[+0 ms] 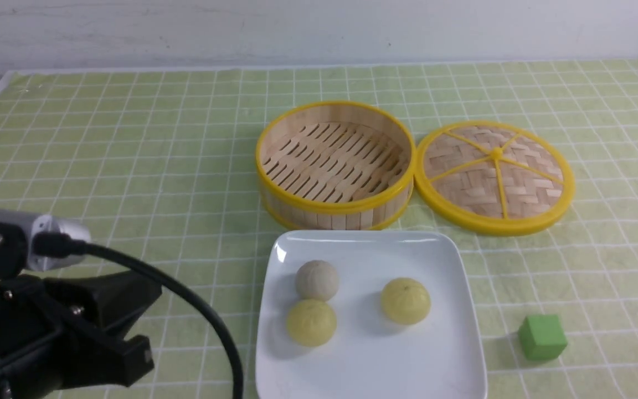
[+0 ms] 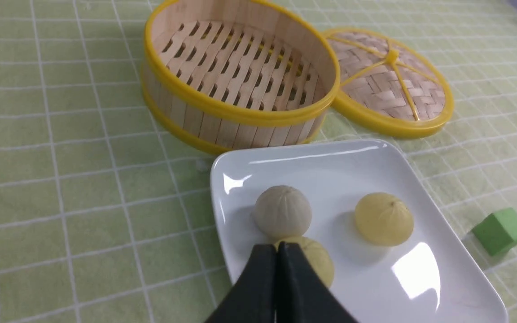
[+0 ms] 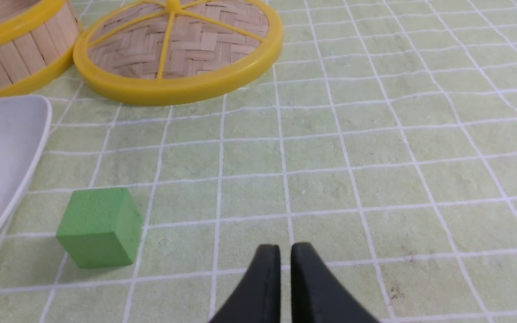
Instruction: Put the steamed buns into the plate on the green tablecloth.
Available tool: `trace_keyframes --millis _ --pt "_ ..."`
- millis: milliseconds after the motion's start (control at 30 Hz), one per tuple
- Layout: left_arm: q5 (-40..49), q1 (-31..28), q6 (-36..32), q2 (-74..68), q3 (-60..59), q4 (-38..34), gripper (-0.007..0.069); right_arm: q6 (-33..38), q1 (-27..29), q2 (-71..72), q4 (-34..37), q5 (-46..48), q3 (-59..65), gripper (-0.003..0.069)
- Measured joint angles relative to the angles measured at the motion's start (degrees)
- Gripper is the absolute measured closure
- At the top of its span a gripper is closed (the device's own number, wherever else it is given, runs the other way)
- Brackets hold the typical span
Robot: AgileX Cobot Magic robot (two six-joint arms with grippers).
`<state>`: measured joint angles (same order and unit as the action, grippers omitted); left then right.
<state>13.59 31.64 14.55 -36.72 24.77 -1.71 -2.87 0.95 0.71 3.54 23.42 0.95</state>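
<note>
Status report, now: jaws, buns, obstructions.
Left gripper and right gripper shut, empty. Three steamed buns on the plate. Steamer empty. Nothing in the way.

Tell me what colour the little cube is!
The cube is green, best seen in the right wrist view.

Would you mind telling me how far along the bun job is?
It looks finished: the off-white bun and both yellow buns sit on the white plate, and the bamboo steamer is empty. The left gripper and right gripper hold nothing. Nothing visible remains.
</note>
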Motion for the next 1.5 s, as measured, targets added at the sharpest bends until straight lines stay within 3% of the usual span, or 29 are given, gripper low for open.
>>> trace_keyframes --millis 533,800,1200,1300,1500 --pt "1.43 0.00 0.00 0.00 -0.26 0.62 0.0587 0.00 0.00 0.00 0.00 -0.07 0.00 0.0578" --pt "5.15 -0.63 0.60 1.98 -1.28 5.78 0.0582 0.00 0.00 0.00 0.00 -0.07 0.00 0.0567" --pt "5.47 -20.98 -0.61 28.06 -16.89 8.17 0.0571 0.00 0.00 0.00 -0.05 -0.07 0.00 0.0557" --pt "5.57 -28.41 -0.91 35.06 -22.59 8.46 0.0570 0.00 0.10 0.00 -0.05 -0.07 0.00 0.0552" --pt "7.15 -33.85 -1.17 37.35 -26.26 9.09 0.0561 0.00 0.28 0.00 -0.05 -0.07 0.00 0.0545"
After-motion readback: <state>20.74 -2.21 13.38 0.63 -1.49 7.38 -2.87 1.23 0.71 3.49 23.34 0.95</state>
